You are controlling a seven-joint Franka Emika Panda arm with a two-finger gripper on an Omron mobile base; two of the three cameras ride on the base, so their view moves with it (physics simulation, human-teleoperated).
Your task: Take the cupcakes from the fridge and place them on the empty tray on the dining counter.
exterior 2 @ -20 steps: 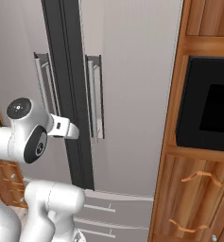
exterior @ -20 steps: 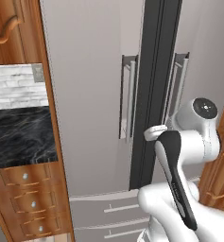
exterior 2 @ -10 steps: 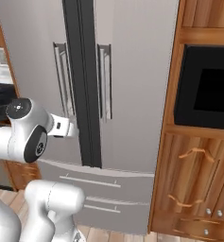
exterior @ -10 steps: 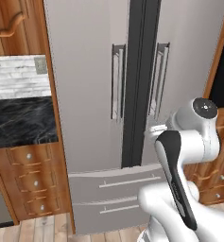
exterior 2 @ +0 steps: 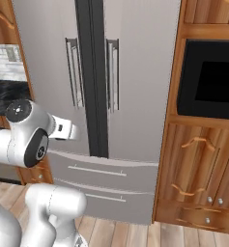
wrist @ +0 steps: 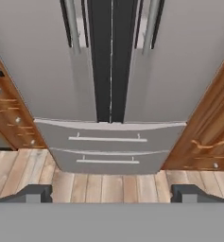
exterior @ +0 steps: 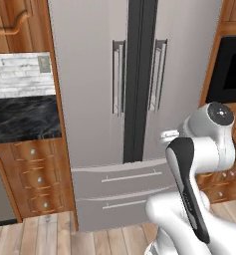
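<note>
- Claw [wrist: 111,194]: seen from the hand camera, its two dark fingertips [wrist: 35,193] stand far apart at the lower edge, jaws wide open, nothing between them. From the right base camera the white claw is in view, reaching toward the fridge; the left one shows its tip past the wrist.
- Fridge [exterior: 89,89]: directly ahead of the arm, both upper doors shut, dark seam running down the middle. Two long bar handles [exterior: 118,77] flank that seam. Its top is cut off in all three views.
- Lower drawers [wrist: 108,138]: two, both closed, each with a horizontal bar pull; they sit above the wooden floor [wrist: 108,186].
- Interior of the fridge: hidden behind the closed doors, so its contents cannot be made out.
- Left of the fridge: wooden cabinet drawers [exterior: 32,182] under a black marble counter [exterior: 20,119] with a pale tiled wall behind; only a portion is visible.
- Right of the fridge: a dark built-in oven [exterior 2: 207,87] set in wooden cabinets [exterior 2: 198,178], cut off at the picture's edge.
</note>
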